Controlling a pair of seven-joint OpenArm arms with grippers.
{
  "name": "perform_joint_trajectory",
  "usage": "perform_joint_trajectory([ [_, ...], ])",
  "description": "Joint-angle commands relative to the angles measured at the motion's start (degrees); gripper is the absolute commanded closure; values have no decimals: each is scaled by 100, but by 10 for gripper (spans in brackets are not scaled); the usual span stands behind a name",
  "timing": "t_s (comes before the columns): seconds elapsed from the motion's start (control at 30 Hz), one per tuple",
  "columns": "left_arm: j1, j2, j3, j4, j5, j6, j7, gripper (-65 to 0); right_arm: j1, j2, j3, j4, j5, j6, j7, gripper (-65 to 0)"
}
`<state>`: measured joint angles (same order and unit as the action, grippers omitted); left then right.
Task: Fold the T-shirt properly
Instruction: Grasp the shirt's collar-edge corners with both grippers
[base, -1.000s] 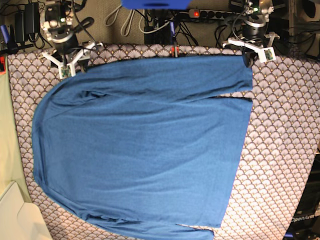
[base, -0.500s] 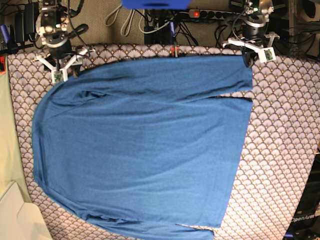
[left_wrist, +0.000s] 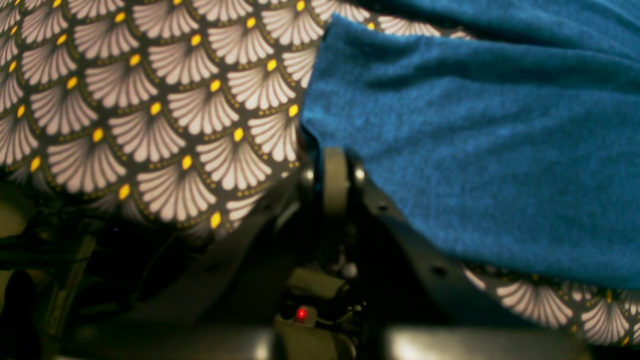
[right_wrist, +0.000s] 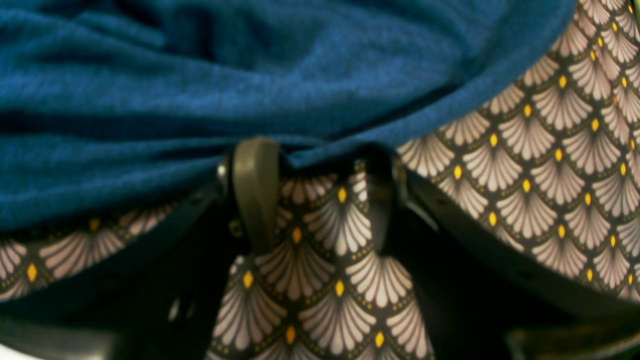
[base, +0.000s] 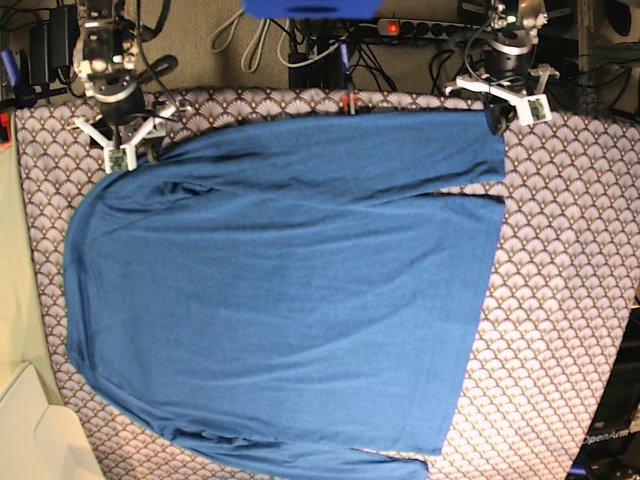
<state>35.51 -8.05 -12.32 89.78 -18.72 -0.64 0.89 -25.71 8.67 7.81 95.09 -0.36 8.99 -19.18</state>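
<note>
The blue T-shirt (base: 280, 290) lies spread flat over most of the table. My left gripper (base: 497, 118) sits at the shirt's far right corner. In the left wrist view this gripper (left_wrist: 334, 152) is shut, and the corner of the T-shirt (left_wrist: 475, 150) runs into its closed tips. My right gripper (base: 120, 152) stands at the shirt's far left edge. Seen from the right wrist, it (right_wrist: 317, 185) is open, and the bunched hem of the T-shirt (right_wrist: 225, 85) lies between its fingertips (right_wrist: 255, 185). Patterned cloth also shows between the fingers.
A grey-white scallop-patterned cloth (base: 560, 300) covers the table under the shirt. Cables and a power strip (base: 420, 28) run along the far edge, with a blue object (base: 310, 8) above them. A cream surface (base: 40, 430) borders the near left.
The right arm has shifted left and toward the shirt, bringing its open fingers to the far left edge. The left arm and the shirt have stayed put.
</note>
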Motion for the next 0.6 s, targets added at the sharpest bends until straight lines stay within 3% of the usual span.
perform_joint_trajectory([
  [0.0, 58, -25, -12, 90, -5, -10, -40, -8, 44, 34, 23, 52, -3, -7, -117, -293],
  [0.27, 58, -25, -12, 90, -5, -10, -40, -8, 167, 34, 5, 60, 5, -7, -381, -273],
  [0.37, 58, -25, -12, 90, -5, -10, -40, -8, 185, 34, 5, 60, 5, -7, -381, -172],
  [0.47, 58, -25, -12, 90, -5, -10, -40, -8, 193, 34, 5, 69, 5, -7, -381, 0],
  [0.57, 41, -25, -12, 99, -5, -10, -40, -8, 193, 34, 5, 104, 5, -7, -372, -2],
])
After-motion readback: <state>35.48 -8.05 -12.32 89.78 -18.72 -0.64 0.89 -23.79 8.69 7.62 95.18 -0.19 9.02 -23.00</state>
